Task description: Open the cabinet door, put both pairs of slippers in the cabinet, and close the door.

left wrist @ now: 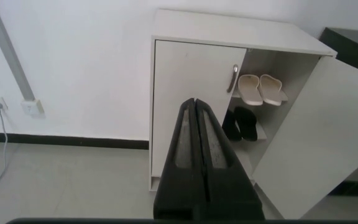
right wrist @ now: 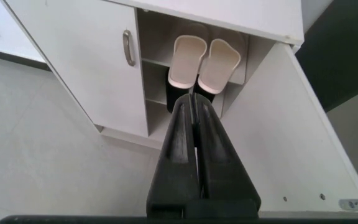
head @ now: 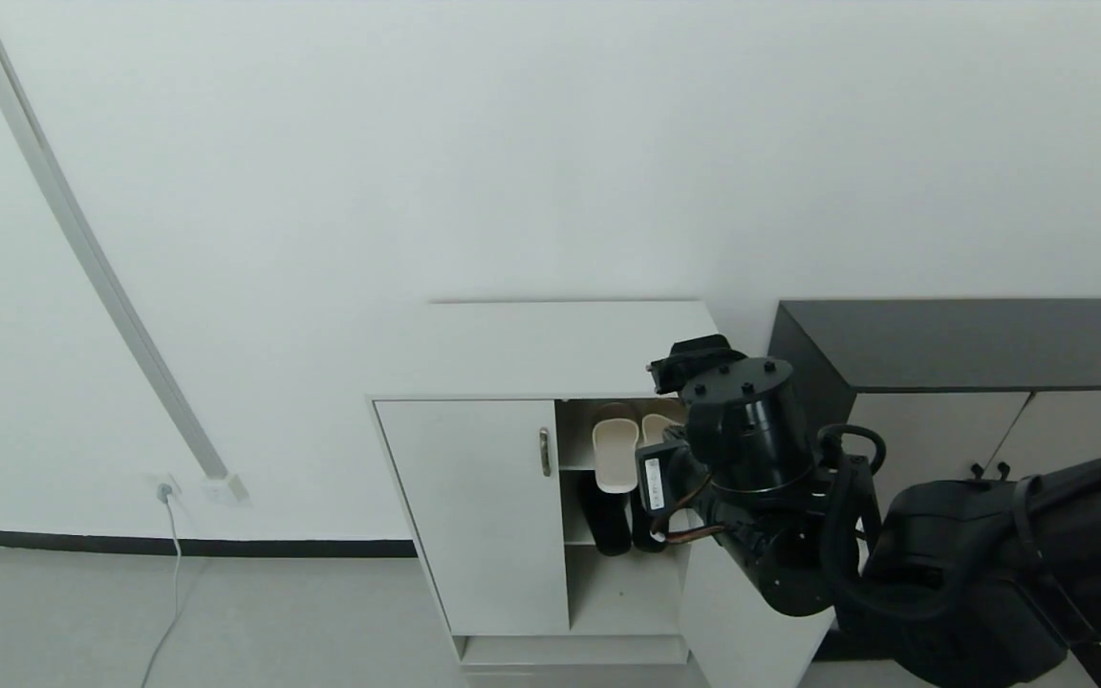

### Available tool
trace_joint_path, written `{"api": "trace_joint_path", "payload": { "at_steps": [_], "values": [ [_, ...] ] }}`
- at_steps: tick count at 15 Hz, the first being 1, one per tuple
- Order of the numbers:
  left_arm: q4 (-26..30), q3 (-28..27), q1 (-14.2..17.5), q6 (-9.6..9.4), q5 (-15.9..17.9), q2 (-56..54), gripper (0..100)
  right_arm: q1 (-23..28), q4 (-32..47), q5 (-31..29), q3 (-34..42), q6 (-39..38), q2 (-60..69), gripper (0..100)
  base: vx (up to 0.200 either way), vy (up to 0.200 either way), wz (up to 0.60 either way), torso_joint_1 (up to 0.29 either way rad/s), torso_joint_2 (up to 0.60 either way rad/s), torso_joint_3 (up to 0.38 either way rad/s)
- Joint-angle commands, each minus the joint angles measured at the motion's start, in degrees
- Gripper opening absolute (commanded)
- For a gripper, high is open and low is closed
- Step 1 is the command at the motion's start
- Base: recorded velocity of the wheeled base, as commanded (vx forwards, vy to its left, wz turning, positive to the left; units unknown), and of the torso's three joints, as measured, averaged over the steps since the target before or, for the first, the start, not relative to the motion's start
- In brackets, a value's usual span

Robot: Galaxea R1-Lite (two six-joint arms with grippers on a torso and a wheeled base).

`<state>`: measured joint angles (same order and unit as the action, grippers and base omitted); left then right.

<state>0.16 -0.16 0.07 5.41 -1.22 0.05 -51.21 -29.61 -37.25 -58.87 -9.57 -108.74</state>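
The white cabinet [head: 550, 349] stands against the wall with its left door [head: 474, 516] closed and its right door [head: 732, 621] swung open. A beige pair of slippers [head: 617, 449] lies on the upper shelf. A black pair of slippers [head: 608, 521] lies on the shelf below. My right gripper [right wrist: 192, 99] is shut and empty. It hangs in front of the open compartment, beside the open door [right wrist: 284, 143], below the beige slippers [right wrist: 204, 59]. My left gripper [left wrist: 195, 101] is shut and empty, held farther back, facing the closed door [left wrist: 191, 93]. From there I also see both the beige slippers [left wrist: 263, 89] and the black slippers [left wrist: 241, 122].
A dark grey cabinet [head: 971, 344] adjoins the white one on the right. A wall socket with a cable [head: 168, 492] and a slanted grey conduit [head: 82, 239] are at the left. Bare grey floor [head: 226, 621] lies in front of the closed door.
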Motion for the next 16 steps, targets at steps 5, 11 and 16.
{"api": "trace_joint_path", "payload": {
  "at_steps": [5,11,16],
  "values": [
    [0.0,0.0,0.0,-0.14,0.0,0.0,0,0.1,0.1,0.1,0.2,0.1,-0.1,0,0.000,0.000,0.00,0.168,-0.35,-0.187],
    [0.0,0.0,0.0,-0.14,0.1,0.0,0,0.1,0.0,0.2,1.1,0.4,-0.2,0,0.000,0.000,0.00,0.020,-0.04,-0.022],
    [0.0,0.0,0.0,-0.14,0.1,0.0,0,0.9,-0.1,0.5,1.2,0.4,-0.5,0,0.000,0.000,-0.60,0.004,0.00,0.005]
  ]
}}
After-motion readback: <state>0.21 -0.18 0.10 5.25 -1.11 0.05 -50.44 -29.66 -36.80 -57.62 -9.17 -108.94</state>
